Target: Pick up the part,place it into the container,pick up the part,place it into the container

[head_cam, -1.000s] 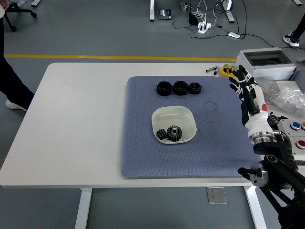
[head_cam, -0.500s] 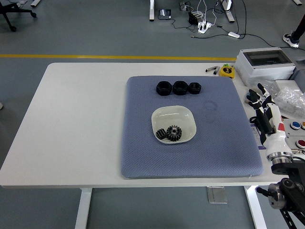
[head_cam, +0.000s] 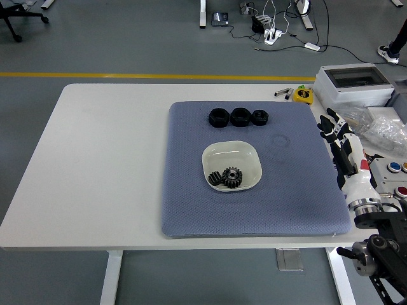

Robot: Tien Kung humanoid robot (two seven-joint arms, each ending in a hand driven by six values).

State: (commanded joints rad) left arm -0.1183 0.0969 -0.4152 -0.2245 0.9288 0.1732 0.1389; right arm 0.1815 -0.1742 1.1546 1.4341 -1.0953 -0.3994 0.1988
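A white bowl (head_cam: 245,155) sits mid-mat on the blue-grey mat (head_cam: 191,190) and holds two black gears (head_cam: 227,177). Three black nut-like parts (head_cam: 239,117) stand in a row at the mat's far edge. My right hand (head_cam: 336,135) hovers over the mat's right edge, fingers spread and holding nothing, well to the right of the bowl. The left arm does not show.
A grey box (head_cam: 356,84), a clear plastic bag (head_cam: 381,130) and a button panel (head_cam: 395,176) crowd the table's right end. A yellow tape measure (head_cam: 303,94) lies by the mat's far right corner. Bare white table (head_cam: 108,159) stretches left of the mat.
My right hand drew back down and right off the mat, then shifted slightly left and up to the mat's edge. A person at the far left left the view.
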